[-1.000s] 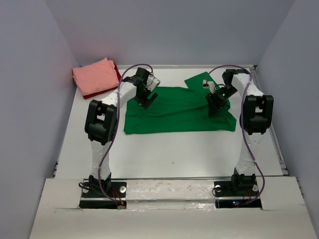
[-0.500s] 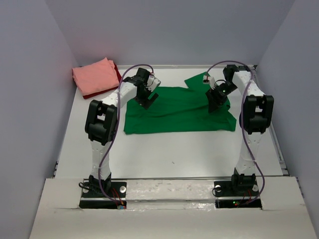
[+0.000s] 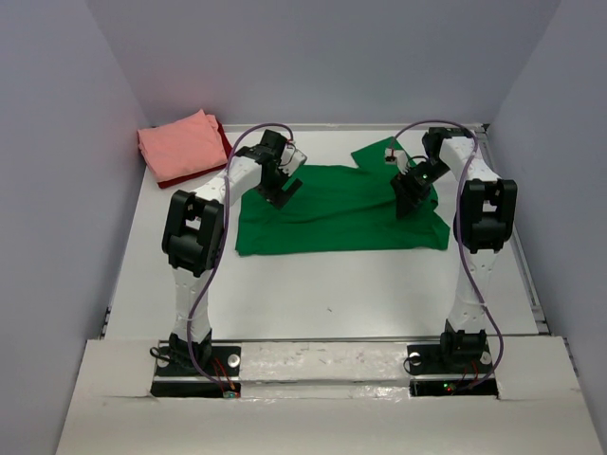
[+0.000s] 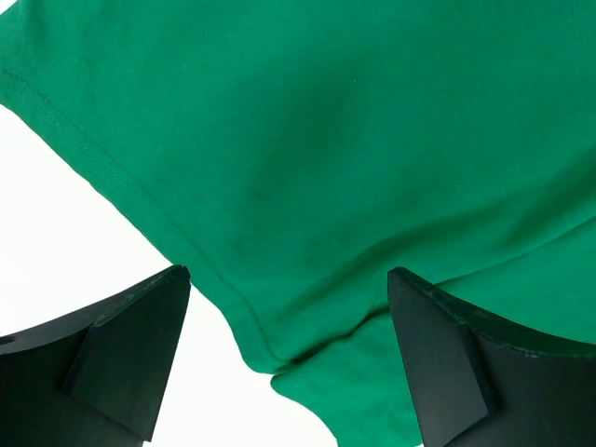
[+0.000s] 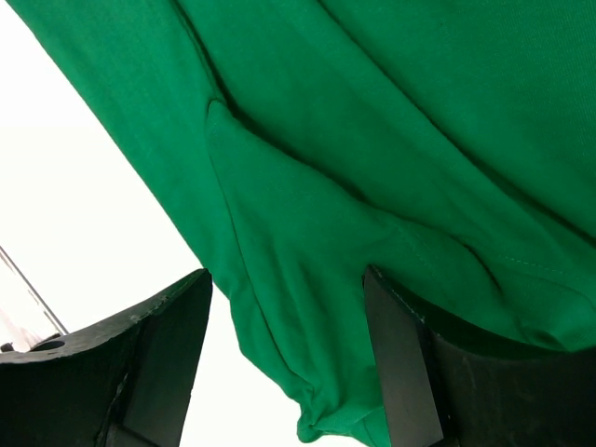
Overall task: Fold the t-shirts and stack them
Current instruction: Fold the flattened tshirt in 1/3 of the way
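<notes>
A bright green t-shirt (image 3: pixel 341 216) lies spread flat on the white table (image 3: pixel 332 284), with one sleeve (image 3: pixel 372 154) sticking out toward the back. My left gripper (image 3: pixel 278 190) hangs open over its left back edge. In the left wrist view the hemmed edge of the green shirt (image 4: pixel 307 186) and a fold corner lie between the left gripper's (image 4: pixel 289 363) wide jaws. My right gripper (image 3: pixel 410 199) is open over the shirt's right side. A bunched fold of the green shirt (image 5: pixel 307 279) sits between the right gripper's (image 5: pixel 284 368) fingers, not pinched. At the back left a folded salmon pink t-shirt (image 3: pixel 180 144) rests on a dark red t-shirt (image 3: pixel 225 142).
Grey walls close in the table on the left, back and right. A metal rail (image 3: pixel 526 275) runs along the table's right edge. Both arm bases (image 3: pixel 194 360) are bolted at the near edge.
The right arm's wrist has drawn slightly toward the back, its gripper still over the shirt's right side. The left arm and the shirts have not moved.
</notes>
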